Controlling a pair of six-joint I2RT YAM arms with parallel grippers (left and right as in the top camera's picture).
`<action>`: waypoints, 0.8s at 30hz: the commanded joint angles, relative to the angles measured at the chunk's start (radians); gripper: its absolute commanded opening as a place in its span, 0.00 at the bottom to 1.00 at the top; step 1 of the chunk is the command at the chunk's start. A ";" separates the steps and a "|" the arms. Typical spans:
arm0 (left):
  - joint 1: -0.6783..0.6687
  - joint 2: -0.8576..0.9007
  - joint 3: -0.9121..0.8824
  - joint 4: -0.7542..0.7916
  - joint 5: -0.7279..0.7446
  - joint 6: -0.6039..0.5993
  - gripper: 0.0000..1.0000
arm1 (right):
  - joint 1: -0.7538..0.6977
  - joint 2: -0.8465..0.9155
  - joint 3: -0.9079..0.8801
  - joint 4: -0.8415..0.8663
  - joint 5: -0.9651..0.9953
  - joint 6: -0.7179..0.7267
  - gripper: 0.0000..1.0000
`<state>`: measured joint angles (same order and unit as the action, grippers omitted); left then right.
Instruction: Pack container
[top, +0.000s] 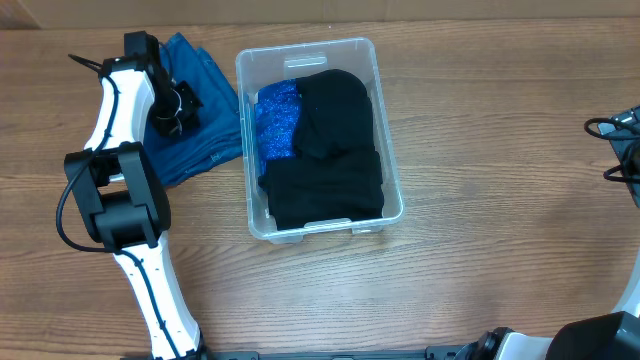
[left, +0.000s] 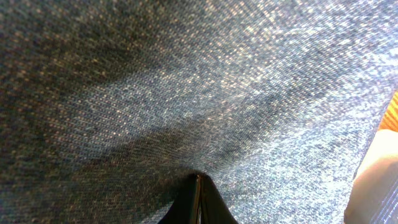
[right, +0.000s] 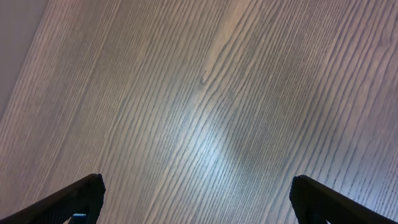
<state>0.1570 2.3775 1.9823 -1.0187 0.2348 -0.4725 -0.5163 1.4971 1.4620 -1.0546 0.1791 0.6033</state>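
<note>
1. The container (top: 391, 140) sits mid-surface (top: 480, 280), a little left of centre in the overhead view, with its open top facing up.
2. Its long axis runs from the far edge toward the robot's side. It is slightly skewed, so the near end leans to the right.
3. Inside there is a black cloth (top: 335, 105) at the far end and another black cloth (top: 325, 190) at the near end. A sparkly blue cloth (top: 277, 125) is tucked along the left wall.
4. The left claw (top: 175, 110) is down over a blue cloth (top: 210, 140) that lies on the surface just beside the container's left wall.
5. So the container lies to that claw's right, near it but not touching, with the blue cloth's edge between them.
6. In the left wrist view, blue weave fills the frame. The fingertips (left: 198, 199) are pressed together, so the claw is closed. I cannot tell whether any fabric is pinched between them.
7. The right claw (right: 196, 202) is spread wide open with nothing between its fingers, and only bare wood shows beneath it.
8. The container does not appear in the right wrist view at all.
</note>
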 joint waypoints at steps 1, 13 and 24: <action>-0.015 0.113 0.033 -0.089 0.045 0.021 0.04 | -0.003 0.000 -0.005 0.005 -0.001 0.007 1.00; 0.126 0.094 0.511 -0.340 -0.111 0.058 0.61 | -0.003 0.000 -0.005 0.005 -0.001 0.007 1.00; 0.322 0.095 0.513 -0.344 0.010 0.085 1.00 | -0.003 0.000 -0.005 0.005 -0.001 0.007 1.00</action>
<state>0.4545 2.4725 2.5233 -1.3830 0.1894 -0.4191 -0.5163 1.4971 1.4620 -1.0546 0.1795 0.6029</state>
